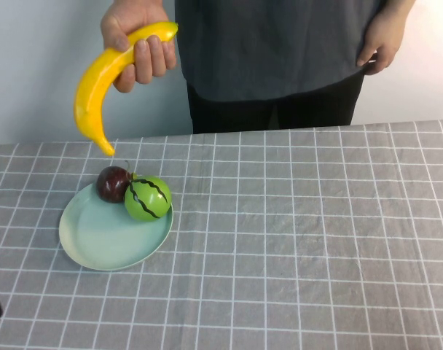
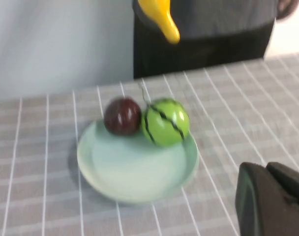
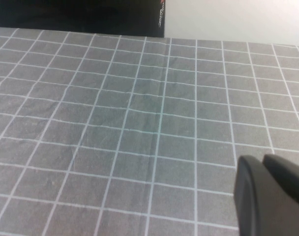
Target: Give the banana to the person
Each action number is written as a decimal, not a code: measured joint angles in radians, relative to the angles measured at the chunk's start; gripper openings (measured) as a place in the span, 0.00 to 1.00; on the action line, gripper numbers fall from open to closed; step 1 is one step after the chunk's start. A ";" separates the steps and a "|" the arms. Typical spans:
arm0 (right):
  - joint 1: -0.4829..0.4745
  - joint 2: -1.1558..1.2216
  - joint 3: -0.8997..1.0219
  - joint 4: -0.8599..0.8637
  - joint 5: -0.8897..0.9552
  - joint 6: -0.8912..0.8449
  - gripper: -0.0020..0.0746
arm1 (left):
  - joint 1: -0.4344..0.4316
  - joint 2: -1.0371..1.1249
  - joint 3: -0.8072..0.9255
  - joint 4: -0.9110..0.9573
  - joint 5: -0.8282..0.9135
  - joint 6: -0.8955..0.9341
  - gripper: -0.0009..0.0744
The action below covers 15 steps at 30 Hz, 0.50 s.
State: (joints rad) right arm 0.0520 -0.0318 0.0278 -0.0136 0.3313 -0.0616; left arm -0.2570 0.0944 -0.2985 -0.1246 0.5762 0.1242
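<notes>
High view: the person (image 1: 280,51) stands behind the far edge of the table (image 1: 316,240), and one of their hands (image 1: 138,44) holds the banana (image 1: 97,84) in the air above the far left part of the tabletop. The fist closes round the stem end, so the fruit hangs by its own curve with the tapered tip pointing down toward the plate (image 1: 97,244). The pale green plate lies near the left edge and carries a dark red plum-like fruit (image 1: 113,183) touching a small striped watermelon (image 1: 148,198), both on its far side. The person's other hand (image 1: 382,40) rests at the hip. Judging from who holds the fruit, the handover looks done. Only a dark sliver at the near left corner could belong to an arm.

Left wrist view: the left gripper (image 2: 275,199) shows as a dark blurred mass over the cloth, near the plate (image 2: 115,182) but apart from it; whether its jaws are spread or pressed together, I cannot tell. The banana's tip (image 2: 164,19) hangs above the two fruits.

Right wrist view: the right gripper (image 3: 270,194) hovers over bare checked cloth with nothing nearby, seemingly parked. Its jaws cannot be judged either.
</notes>
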 joint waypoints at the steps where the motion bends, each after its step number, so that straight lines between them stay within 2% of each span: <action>1: 0.000 0.000 0.000 0.000 0.000 0.000 0.02 | 0.000 0.000 0.028 0.001 -0.061 -0.002 0.01; 5: 0.000 0.000 0.000 0.000 0.000 0.000 0.02 | 0.005 -0.018 0.168 0.006 -0.369 -0.006 0.01; 8: 0.000 0.000 0.000 0.000 0.000 0.000 0.02 | 0.050 -0.049 0.287 -0.011 -0.554 -0.013 0.01; 11: 0.000 0.000 0.000 0.000 0.000 0.000 0.02 | 0.109 -0.088 0.319 -0.020 -0.576 -0.035 0.01; 15: 0.000 0.000 0.000 0.000 0.000 0.000 0.02 | 0.170 -0.104 0.323 -0.002 -0.420 -0.037 0.01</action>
State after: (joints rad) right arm 0.0520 -0.0318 0.0278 -0.0136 0.3313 -0.0616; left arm -0.0870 -0.0099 0.0248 -0.1268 0.1564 0.0871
